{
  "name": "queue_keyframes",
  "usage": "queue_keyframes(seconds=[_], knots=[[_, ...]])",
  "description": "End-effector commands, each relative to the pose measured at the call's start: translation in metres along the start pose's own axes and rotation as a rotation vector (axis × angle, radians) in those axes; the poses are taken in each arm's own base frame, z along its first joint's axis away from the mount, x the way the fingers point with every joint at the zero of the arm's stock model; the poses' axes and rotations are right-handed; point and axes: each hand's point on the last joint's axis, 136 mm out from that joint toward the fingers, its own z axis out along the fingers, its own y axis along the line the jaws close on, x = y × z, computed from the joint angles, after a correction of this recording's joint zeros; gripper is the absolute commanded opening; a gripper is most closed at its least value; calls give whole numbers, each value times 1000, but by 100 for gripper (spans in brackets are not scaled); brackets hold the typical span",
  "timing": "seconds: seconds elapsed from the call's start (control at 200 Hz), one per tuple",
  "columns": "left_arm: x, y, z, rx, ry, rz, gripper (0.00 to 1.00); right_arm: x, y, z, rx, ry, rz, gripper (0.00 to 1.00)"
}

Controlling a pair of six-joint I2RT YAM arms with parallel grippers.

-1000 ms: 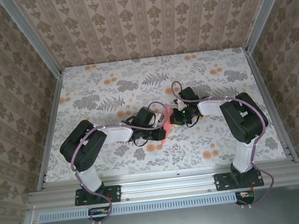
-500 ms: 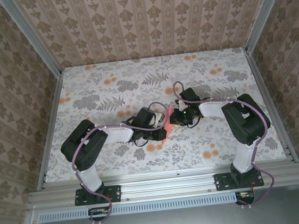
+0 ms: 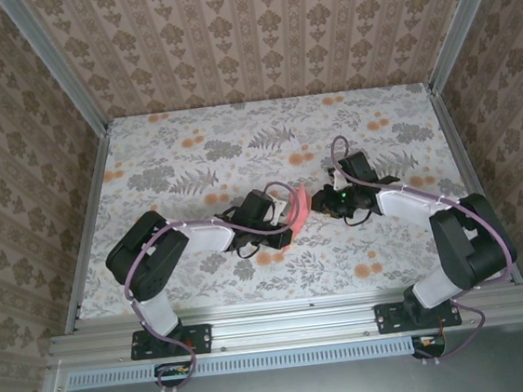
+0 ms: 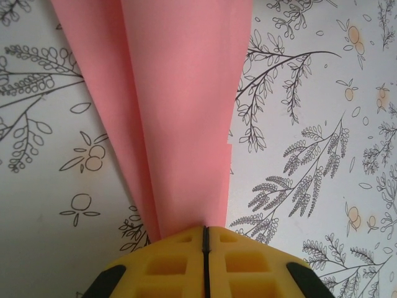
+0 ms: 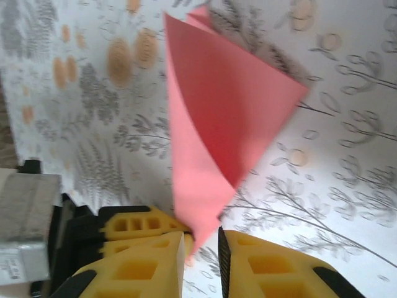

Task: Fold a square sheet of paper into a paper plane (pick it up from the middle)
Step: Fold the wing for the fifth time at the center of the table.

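The flowered surface [image 3: 191, 147] carries nothing of the task apart from the paper [image 3: 298, 209]. The paper sits near the middle, between the two arms and a little right of the left arm's wrist.

It is no flat square now. The left wrist view shows at least two overlapping pink layers, with a long fold edge running down to a narrow end. The right wrist view shows a broad, pointed flap. Whether the wide end rests on the surface I cannot tell.

The left hand [image 4: 205, 239] has its yellow pads pressed together with no gap, pinching the paper at the narrow end. The right hand [image 5: 201, 245] is just right of the paper. Its pads stand slightly apart, and the paper's lower tip lies at the left hand's pads, away from that gap. The gap looks empty, so I judge the right hand grips nothing.

The work looks to be in the late folds. The body is creased lengthwise, held by one hand while the other is free to act.

The next move probably falls to the right hand. It would take a fresh hold further up the loose flap, or press the flap down into a wing. The left pinch has to stay firm, and the right pads should close on one layer only. Catching both layers would drag the fold askew.
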Motion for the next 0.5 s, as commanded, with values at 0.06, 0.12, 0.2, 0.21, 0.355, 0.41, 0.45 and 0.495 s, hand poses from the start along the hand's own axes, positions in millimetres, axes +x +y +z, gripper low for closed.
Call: queue_keyframes(seconds=[0.06, 0.12, 0.2, 0.21, 0.355, 0.41, 0.45, 0.495], knots=[[69, 52, 6, -213, 208, 1, 8, -6, 34, 23, -207, 7, 88, 19], [69, 51, 5, -213, 208, 10, 8, -6, 36, 34, -227, 12, 106, 16], [71, 53, 3, -220, 212, 21, 8, -4, 32, 47, -223, 21, 126, 15], [71, 53, 2, -221, 212, 22, 8, -4, 31, 48, -222, 21, 127, 15], [76, 54, 0, -221, 223, 36, 8, -6, 23, 63, -214, 22, 138, 13], [77, 54, 0, -225, 228, 41, 8, -8, 21, 67, -212, 22, 137, 13], [78, 55, 0, -227, 232, 46, 8, -8, 18, 71, -203, 27, 138, 13], [80, 56, -1, -229, 237, 51, 8, -8, 16, 75, -200, 29, 139, 13]])
